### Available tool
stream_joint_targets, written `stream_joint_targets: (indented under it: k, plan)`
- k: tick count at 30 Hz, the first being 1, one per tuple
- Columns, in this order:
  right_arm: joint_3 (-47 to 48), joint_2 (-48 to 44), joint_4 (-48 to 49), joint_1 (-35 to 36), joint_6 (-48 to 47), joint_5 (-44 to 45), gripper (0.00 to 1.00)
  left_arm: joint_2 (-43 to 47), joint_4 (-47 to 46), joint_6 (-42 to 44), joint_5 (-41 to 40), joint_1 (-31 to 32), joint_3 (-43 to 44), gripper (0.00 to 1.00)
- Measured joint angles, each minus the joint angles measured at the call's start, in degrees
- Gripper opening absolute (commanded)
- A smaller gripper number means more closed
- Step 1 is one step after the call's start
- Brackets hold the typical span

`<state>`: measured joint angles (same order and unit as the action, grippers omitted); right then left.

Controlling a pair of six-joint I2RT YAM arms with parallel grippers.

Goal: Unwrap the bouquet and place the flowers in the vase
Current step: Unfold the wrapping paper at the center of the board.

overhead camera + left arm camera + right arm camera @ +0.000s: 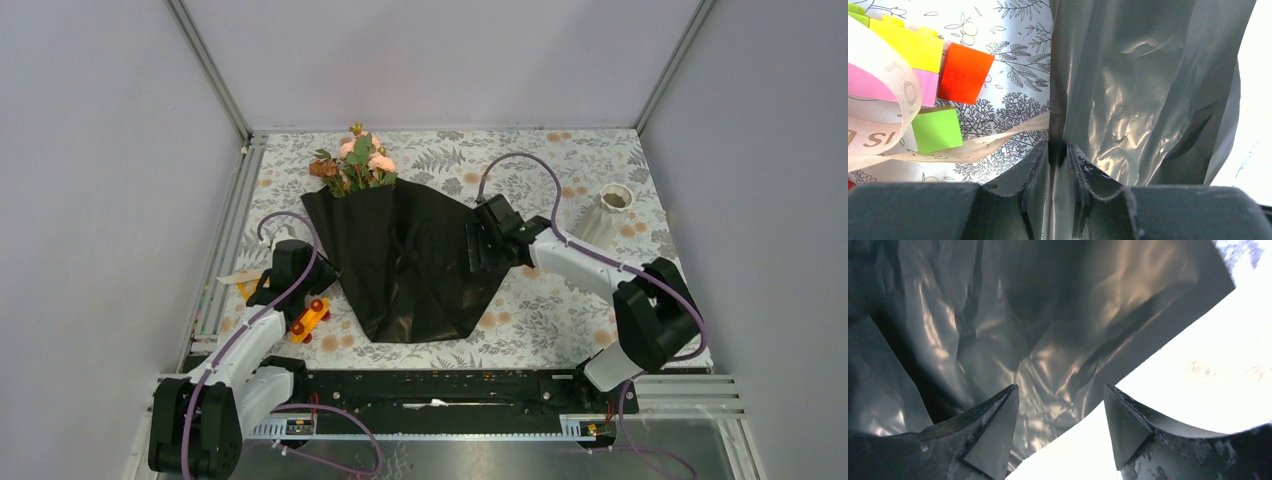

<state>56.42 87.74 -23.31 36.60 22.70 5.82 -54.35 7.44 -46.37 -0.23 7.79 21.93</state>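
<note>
The wrapping paper (410,262) is pinched in the nearly closed left end effector (1058,152). The right end effector (1060,400) is spread and empty. With a one-sided pull, the flowers (358,162) could be dragged along.

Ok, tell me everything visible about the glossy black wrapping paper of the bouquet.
The glossy black wrapping paper lies opened out in a crinkled fan on the leaf-print tablecloth, thin and plastic-like, catching highlights. At its far edge peach-pink roses with green leaves poke out. The left gripper is pinched shut on its left edge; the right gripper stands open astride its right edge. A cream ribbon runs up to it.
</note>
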Motion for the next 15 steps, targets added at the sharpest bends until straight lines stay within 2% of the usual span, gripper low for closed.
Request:
stream_joint_targets:
  k: [4, 8, 15]
  plan:
    - [6.14, 5.35, -0.81, -2.47, -1.62, 1.92, 0.74, 0.61, -0.02, -0.66, 0.02, 0.0, 0.0, 0.23]
    - [8.09, 8.33, -0.5, -5.79, -3.63, 1.55, 0.8, 1.75, -0.02, -0.87, 0.04, 0.0, 0.0, 0.23]
    - [18.99, 15.28, -2.45, -11.74, -10.97, -5.14, 0.8, 2.6, -0.28, -1.75, 0.02, 0.0, -0.17, 0.23]
